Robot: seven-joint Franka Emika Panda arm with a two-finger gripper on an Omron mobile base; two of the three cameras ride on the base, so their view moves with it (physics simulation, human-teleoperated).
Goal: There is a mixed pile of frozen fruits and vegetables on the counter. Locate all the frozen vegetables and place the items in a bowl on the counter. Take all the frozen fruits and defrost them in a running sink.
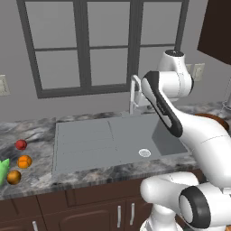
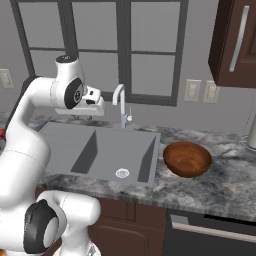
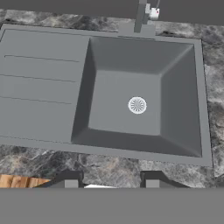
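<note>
claw: closed | holds: nothing | touches: nothing | position: above sink

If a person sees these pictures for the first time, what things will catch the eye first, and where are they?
The big grey sink fills the middle of the counter, with a pale tap behind it. The reddish-brown bowl stands on the counter right of the sink. On the far left lie three small balls and a green pointed piece.

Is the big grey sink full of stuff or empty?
Empty. The large grey rectangular sink basin shows bare walls and floor around its round drain, with no fruit inside. The small balls sit on the grey marbled counter.
</note>
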